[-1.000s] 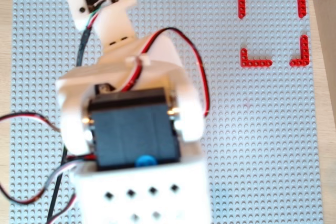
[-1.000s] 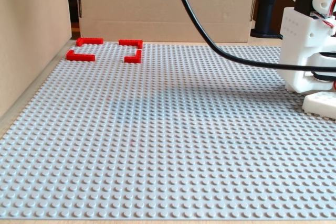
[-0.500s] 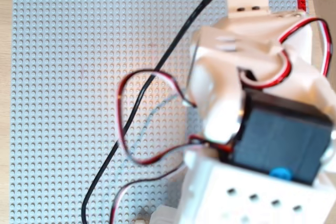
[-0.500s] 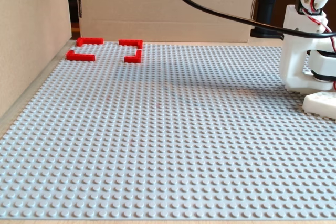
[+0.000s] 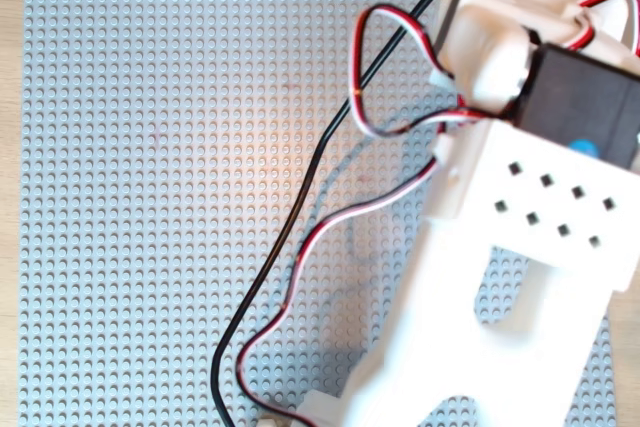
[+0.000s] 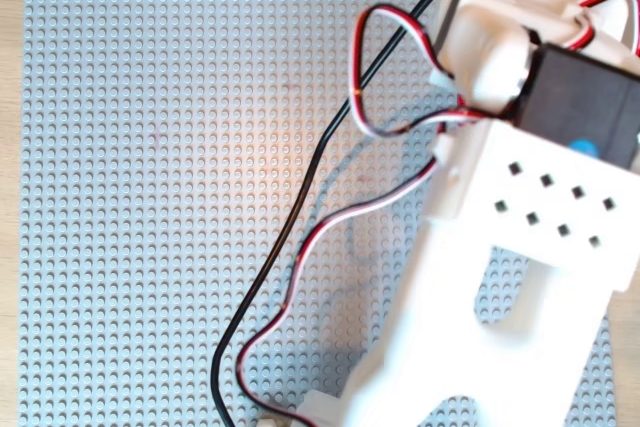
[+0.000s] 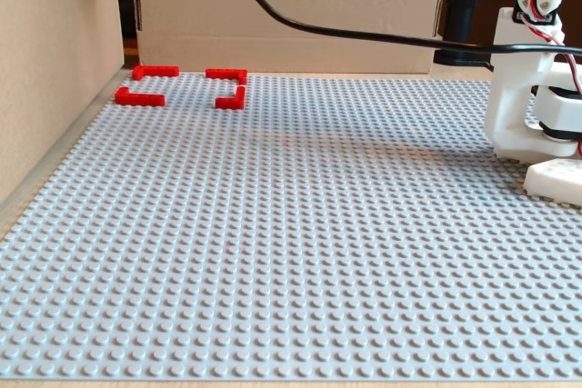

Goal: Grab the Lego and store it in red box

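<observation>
My arm [image 5: 520,247] fills the right side of both overhead views above the grey studded baseplate [image 5: 150,197], but my pincer shows in no view, so I cannot tell how it stands. The red box [image 7: 182,86] sits at the upper left of the fixed view, and the Lego piece appears nowhere.

grey studded baseplate [image 7: 273,252], cardboard box [image 7: 291,6]

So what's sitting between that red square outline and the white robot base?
Only bare studded baseplate between the red box and the robot base, per the fixed view.
</observation>
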### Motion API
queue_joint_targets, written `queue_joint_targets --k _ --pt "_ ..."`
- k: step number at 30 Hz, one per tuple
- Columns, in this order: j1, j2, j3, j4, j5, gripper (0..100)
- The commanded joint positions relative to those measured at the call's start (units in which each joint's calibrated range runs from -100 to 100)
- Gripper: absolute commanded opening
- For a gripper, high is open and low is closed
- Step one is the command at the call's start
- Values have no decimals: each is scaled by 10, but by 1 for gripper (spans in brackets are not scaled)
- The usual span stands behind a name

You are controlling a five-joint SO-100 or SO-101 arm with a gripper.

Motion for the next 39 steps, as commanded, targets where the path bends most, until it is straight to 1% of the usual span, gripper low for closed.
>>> queue_joint_targets --k 1,7,13,17,26,33,39 --pt "29 30 -2 -27 -3 7" --pt "62 109 -3 -62 -3 7" --pt "60 186 -4 -96 -3 7" --pt "60 208 -5 -115 -10 7" --pt "54 234 -12 -115 -10 8" --pt "57 234 -29 -111 -10 17" --pt "60 232 -57 -103 -10 17"
